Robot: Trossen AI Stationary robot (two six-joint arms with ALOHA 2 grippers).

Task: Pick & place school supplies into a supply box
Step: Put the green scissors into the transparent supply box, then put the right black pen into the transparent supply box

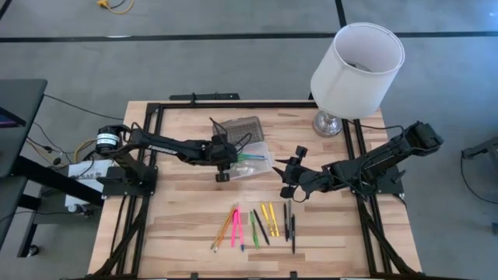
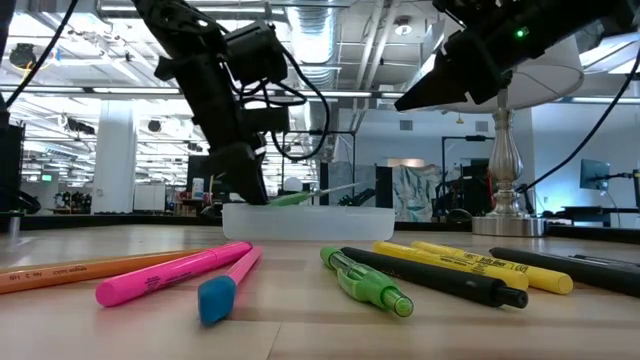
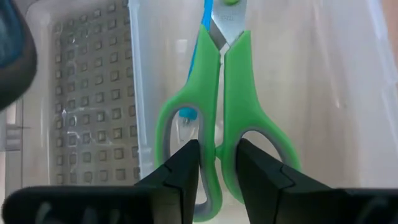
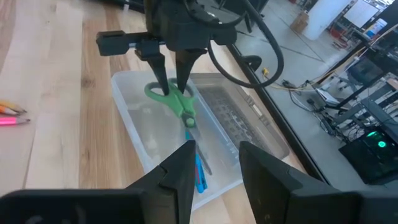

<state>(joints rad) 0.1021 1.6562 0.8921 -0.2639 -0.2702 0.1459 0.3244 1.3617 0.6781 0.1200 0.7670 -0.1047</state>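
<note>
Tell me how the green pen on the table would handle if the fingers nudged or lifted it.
The green pen looks round-barrelled, so a sideways nudge would probably roll it toward the black pen beside it. It looks thin, stiff and light. Its glossy plastic may slip in the fingers.

- The surface [image 1: 327, 225] is pale wood in glued strips, smooth with a soft sheen.
- The box [image 4: 146, 127] is clear, glossy plastic; its lid [image 4: 239, 121] is greyish with a moulded grid.
- The scissors [image 3: 227, 118] have smooth green plastic handles with grey inner rims and bright metal blades.
- The pens [image 2: 420, 270] look like shiny plastic.
- The lamp [image 1: 354, 66] has a matt white shade and a polished metal base.
- The left claw [image 3: 217, 171] has matt black fingers.
</note>
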